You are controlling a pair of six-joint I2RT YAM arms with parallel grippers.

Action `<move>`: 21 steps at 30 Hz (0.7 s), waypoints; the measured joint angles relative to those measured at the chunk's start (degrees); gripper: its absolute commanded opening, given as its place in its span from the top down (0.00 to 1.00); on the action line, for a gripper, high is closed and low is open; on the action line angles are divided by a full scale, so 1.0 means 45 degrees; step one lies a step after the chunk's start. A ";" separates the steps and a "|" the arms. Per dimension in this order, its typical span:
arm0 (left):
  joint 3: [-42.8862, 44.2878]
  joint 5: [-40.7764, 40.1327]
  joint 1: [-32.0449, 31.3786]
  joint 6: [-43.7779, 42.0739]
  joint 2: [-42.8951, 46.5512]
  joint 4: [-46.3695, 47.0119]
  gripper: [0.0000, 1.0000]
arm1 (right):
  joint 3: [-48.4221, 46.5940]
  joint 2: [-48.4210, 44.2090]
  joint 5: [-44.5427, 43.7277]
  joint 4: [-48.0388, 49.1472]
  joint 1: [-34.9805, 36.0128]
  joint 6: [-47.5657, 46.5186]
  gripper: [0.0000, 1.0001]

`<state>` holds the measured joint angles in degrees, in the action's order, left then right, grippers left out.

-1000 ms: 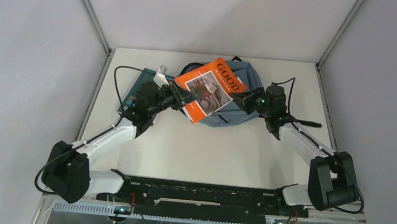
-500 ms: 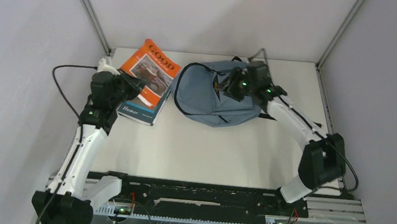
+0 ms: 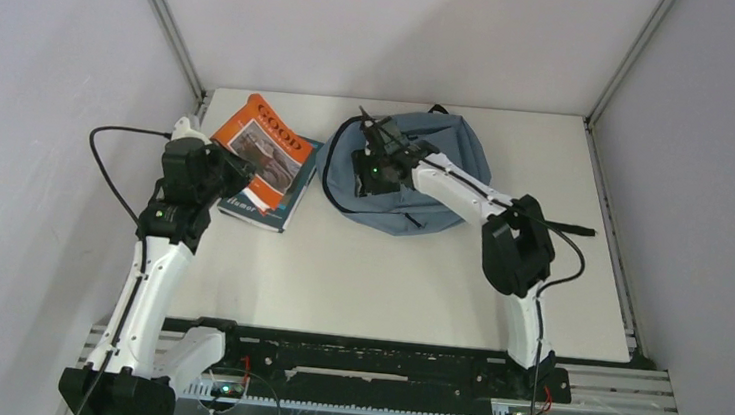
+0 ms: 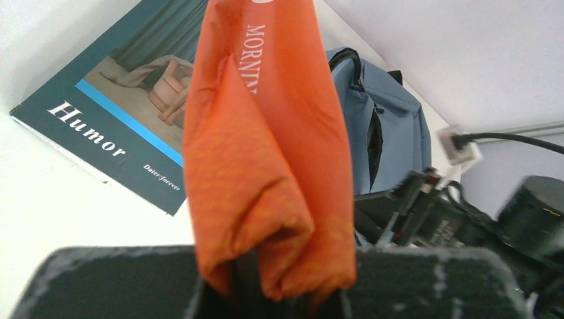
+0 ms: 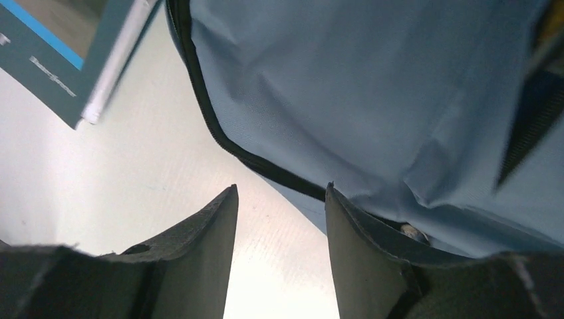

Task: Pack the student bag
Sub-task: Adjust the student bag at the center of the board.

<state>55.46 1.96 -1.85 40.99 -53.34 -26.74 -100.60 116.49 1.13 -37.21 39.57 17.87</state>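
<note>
The student bag (image 3: 425, 188) lies flat at the back middle of the table, grey-blue with black zipper lines (image 5: 219, 126). An orange magazine (image 3: 267, 141) titled GOOD is bent and clamped at its lower edge in my left gripper (image 3: 234, 170), which is shut on it; in the left wrist view the magazine (image 4: 266, 153) rises from between the jaws (image 4: 273, 292). It hangs over a teal book (image 3: 268, 206) marked Humor (image 4: 113, 113). My right gripper (image 3: 369, 166) hovers over the bag's left edge, open (image 5: 279, 193), bare table between its fingers.
The right arm's links (image 3: 516, 246) stretch across the bag's front right. A black cable (image 3: 108, 150) loops left of the left arm. Grey walls close in the table at the left, back and right.
My left gripper carried the orange magazine from above the bag leftward to over the teal book. The right gripper swung from the bag's right side to its left edge and opened.
</note>
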 measured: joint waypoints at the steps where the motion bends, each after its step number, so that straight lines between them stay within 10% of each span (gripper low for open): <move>1: 0.0000 0.0039 0.0000 0.0000 0.0000 0.0000 1.00 | -0.0092 0.0272 0.0199 0.0010 0.0000 -0.0175 0.44; 10: -0.0005 0.0364 0.0000 -0.0010 0.0000 0.0005 1.00 | 0.1758 0.1637 0.1258 0.1525 -0.0928 0.0165 0.50; 21: -0.0005 0.2385 -0.0112 -0.0350 -0.1909 0.0141 1.00 | 0.7995 -0.2739 0.0267 0.3463 -0.1287 0.2084 0.49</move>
<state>55.44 12.69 -2.35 39.42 -61.93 -26.11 -64.62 104.16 2.33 -21.63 33.78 27.24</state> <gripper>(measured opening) 0.152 0.499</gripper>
